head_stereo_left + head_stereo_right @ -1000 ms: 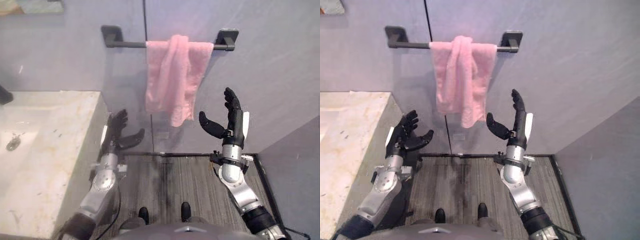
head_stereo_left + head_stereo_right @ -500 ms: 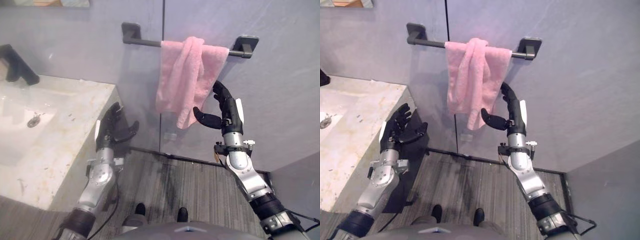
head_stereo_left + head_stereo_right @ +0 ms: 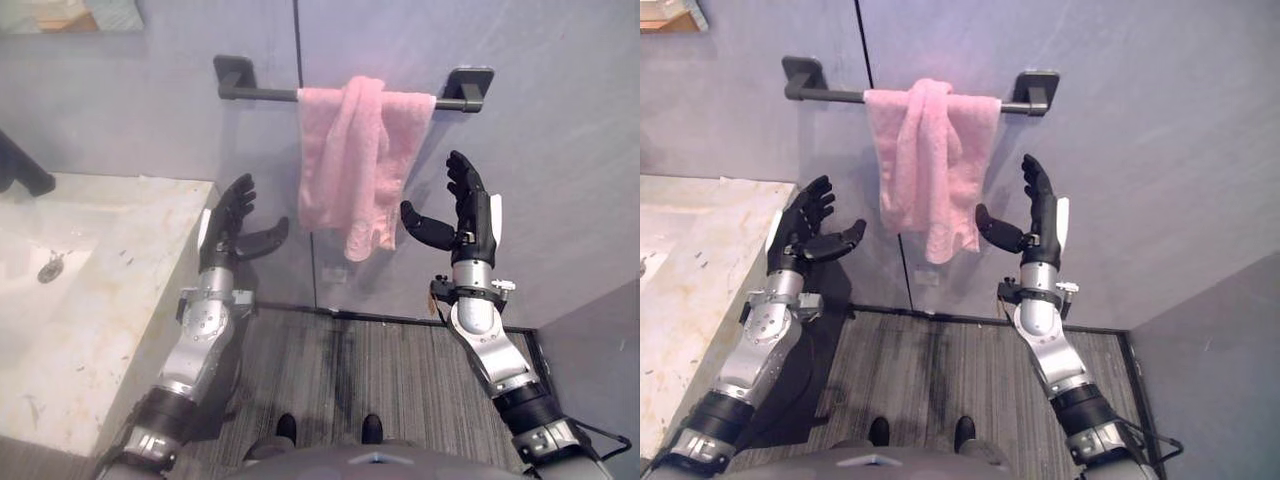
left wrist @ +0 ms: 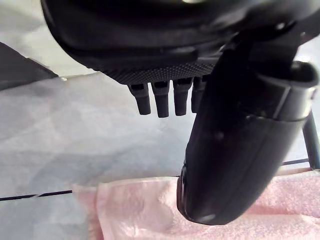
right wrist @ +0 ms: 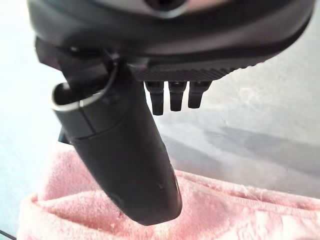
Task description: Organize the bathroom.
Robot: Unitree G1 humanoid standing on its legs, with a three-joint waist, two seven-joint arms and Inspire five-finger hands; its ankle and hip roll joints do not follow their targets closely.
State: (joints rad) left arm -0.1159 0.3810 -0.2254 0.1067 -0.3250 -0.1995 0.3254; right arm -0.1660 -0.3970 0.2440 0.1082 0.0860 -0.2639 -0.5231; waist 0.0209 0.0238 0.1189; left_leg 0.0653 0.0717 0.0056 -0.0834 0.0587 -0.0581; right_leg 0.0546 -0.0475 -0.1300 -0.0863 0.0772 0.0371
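Presently: pink towel [image 3: 360, 160], bunched over wall bar [image 3: 270, 94]; left hand [image 3: 228, 222] and right hand [image 3: 462, 212], both spread wide and empty, flanking it, apparently poised to straighten it.

Head stereo pair: high, looking down at wall, both eyes sharing pink towel [image 3: 355, 165] on dark towel bar [image 3: 262, 93]. 2 wrist cameras: very close, aimed along each thumb toward the same towel and wall
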